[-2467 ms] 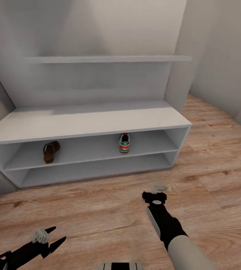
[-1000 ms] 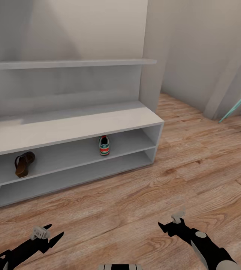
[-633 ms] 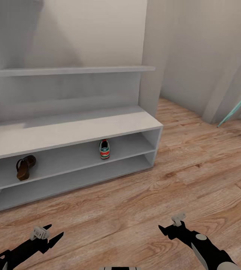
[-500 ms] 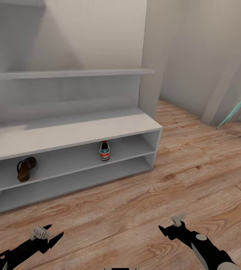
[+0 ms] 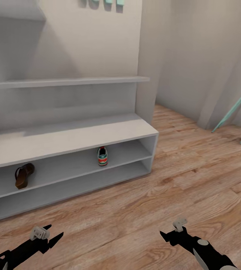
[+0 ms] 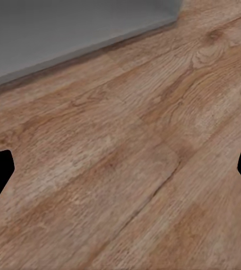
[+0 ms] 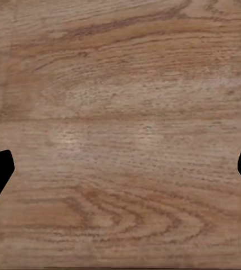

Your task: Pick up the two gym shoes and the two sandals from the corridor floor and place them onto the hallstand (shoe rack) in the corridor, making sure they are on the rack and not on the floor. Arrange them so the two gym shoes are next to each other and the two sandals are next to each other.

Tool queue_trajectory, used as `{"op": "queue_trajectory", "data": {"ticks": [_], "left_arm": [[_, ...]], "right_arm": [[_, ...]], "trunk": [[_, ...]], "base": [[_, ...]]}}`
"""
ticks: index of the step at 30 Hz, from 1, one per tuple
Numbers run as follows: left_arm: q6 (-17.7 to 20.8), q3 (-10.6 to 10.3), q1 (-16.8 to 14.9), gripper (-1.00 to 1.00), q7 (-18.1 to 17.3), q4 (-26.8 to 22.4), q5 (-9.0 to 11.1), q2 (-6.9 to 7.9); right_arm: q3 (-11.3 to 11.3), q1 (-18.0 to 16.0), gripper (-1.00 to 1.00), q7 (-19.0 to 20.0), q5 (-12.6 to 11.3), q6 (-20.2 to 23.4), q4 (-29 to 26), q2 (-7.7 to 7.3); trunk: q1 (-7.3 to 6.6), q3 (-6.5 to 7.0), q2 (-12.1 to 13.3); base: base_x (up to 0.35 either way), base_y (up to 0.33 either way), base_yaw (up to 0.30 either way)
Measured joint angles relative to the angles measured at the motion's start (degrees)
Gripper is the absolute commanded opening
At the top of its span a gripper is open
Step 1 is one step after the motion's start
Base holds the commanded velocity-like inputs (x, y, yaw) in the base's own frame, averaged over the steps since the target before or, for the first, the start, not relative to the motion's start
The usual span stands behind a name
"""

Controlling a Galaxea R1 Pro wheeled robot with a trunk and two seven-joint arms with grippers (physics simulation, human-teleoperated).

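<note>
Hallstand (image 5: 71, 138): sandal (image 5: 23, 175), gym shoe (image 5: 102, 156) shelved | both claws spread wide, empty | floor (image 5: 195, 176)

Pale off-white walls (image 5: 195, 56) meet in a recessed corner at the right. Wood-grain plank floor (image 5: 195, 180) runs into that recess. A grey pillar (image 5: 147, 56) rises just beside the right end of the low grey furniture. Teal slanted legs (image 5: 234, 108) stand on the floor at the right edge. Teal shapes (image 5: 101, 3) hang on the wall at the top edge. Light is soft, with faint shadows.

Sandal (image 5: 23, 175) left of gym shoe (image 5: 102, 156)
</note>
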Motion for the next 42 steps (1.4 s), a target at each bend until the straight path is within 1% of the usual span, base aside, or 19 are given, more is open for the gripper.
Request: {"op": "queue_trajectory", "data": {"ticks": [4,7,8,10,11,12,15,18,19,20,21,25,27,28,30,31,36,37,42], "left_arm": [[-0.2,0.0,0.0,1.00,0.2,0.0,0.0,-0.04],[-0.3,-0.1,0.0,1.00,0.4,0.2,-0.1,-0.11],[-0.3,-0.1,0.0,1.00,0.5,0.3,-0.1,-0.12],[-0.3,-0.1,0.0,1.00,0.7,0.4,-0.1,-0.16],[-0.4,-0.1,0.0,1.00,1.0,0.5,-0.1,-0.26],[-0.5,-0.1,0.0,1.00,2.1,0.6,-0.1,-0.53],[-0.6,-0.1,0.0,1.00,3.7,0.7,-0.2,-0.88],[-0.7,-0.2,0.0,1.00,5.7,0.8,-0.3,-1.38],[-0.7,-0.2,0.0,1.00,5.7,0.8,-0.3,-1.39],[-0.8,-0.3,0.0,1.00,6.9,0.9,-0.4,-1.86],[-0.8,-0.3,0.0,1.00,7.0,0.9,-0.4,-1.87],[-0.9,-0.3,0.0,1.00,9.5,1.0,-0.6,-2.76],[-1.1,-0.3,0.0,1.00,10.9,1.1,-0.6,-3.08],[-1.5,-0.3,0.2,1.00,12.3,1.5,-0.5,-3.29],[-2.1,-0.3,0.4,1.00,13.9,2.3,-0.5,-3.41],[-3.8,-0.3,0.9,1.00,16.5,3.7,-0.3,-3.53],[-7.8,-0.3,1.4,1.00,22.0,6.3,-0.2,-3.73],[-9.9,-0.3,1.6,1.00,26.7,9.1,-0.2,-4.24],[-12.0,-0.5,1.7,1.00,32.5,12.6,-0.2,-5.53]], "right_arm": [[-0.1,0.6,1.00,-0.2,0.0,-1.3,1.0,-0.07],[-0.2,1.0,1.00,-0.4,0.0,-2.3,2.0,-0.43],[-0.2,1.0,1.00,-0.3,0.0,-7.5,4.1,-0.51],[-0.2,1.0,1.00,-0.4,0.0,-9.3,5.3,-0.65],[-0.2,1.1,1.00,-0.4,0.0,-11.0,6.3,-0.75],[-0.2,1.2,1.00,-1.1,0.0,-13.5,8.1,-0.88],[-0.2,1.2,1.00,-2.8,-0.1,-16.0,10.0,-1.02],[-0.2,1.2,1.00,-5.6,-0.2,-18.3,11.9,-0.93],[-0.2,1.2,1.00,-5.6,-0.2,-18.3,11.9,-0.92],[-0.2,1.2,1.00,-7.8,-0.4,-19.9,13.1,-0.76],[-0.2,1.2,1.00,-7.9,-0.5,-20.0,13.1,-0.75],[-0.2,1.2,1.00,-12.5,-0.9,-23.4,15.4,-0.35],[-0.2,1.3,1.00,-14.6,-0.9,-24.9,16.2,0.04],[-0.2,1.6,1.00,-16.6,-1.0,-25.9,16.6,0.60],[-0.2,2.1,1.00,-18.6,-1.0,-26.7,16.9,1.34],[-0.1,2.9,1.00,-21.5,-1.1,-27.4,17.0,2.56],[-0.2,3.9,1.00,-26.5,-1.4,-28.6,17.2,4.73],[-0.2,4.7,1.00,-30.1,-1.4,-30.7,17.3,6.09],[-0.3,6.0,1.00,-33.6,-1.5,-34.9,17.3,6.94]], "trunk": [[-0.88,1.03,1.6],[-1.54,1.82,2.8],[-1.76,2.08,3.2],[-2.20,2.60,4.0],[-2.42,2.86,4.4],[-2.63,3.12,4.8],[-3.29,3.91,6.0],[-3.95,4.70,7.2],[-4.17,4.96,7.6],[-4.39,5.22,8.0],[-4.61,5.49,8.4],[-5.49,6.53,10.0],[-5.93,7.06,10.8],[-6.15,7.32,11.2],[-6.59,7.84,12.0],[-6.81,8.10,12.4],[-7.91,9.41,14.4],[-8.12,9.67,14.8],[-9.23,10.98,16.8]], "base": [[0.000,0.000,-0.148],[0.000,0.000,-0.153],[0.000,0.000,-0.154],[0.000,0.000,-0.155],[0.000,0.000,-0.155],[0.000,0.000,-0.156],[0.000,0.000,-0.156],[0.000,0.000,-0.156],[0.000,0.000,-0.156],[0.000,0.000,-0.156],[0.000,0.000,-0.156],[0.000,0.000,-0.156],[0.000,0.000,-0.156],[0.000,0.000,-0.156],[0.000,0.000,-0.156],[0.000,0.000,-0.156],[0.000,0.000,-0.156],[0.000,0.000,-0.156],[0.000,0.000,-0.158]]}}
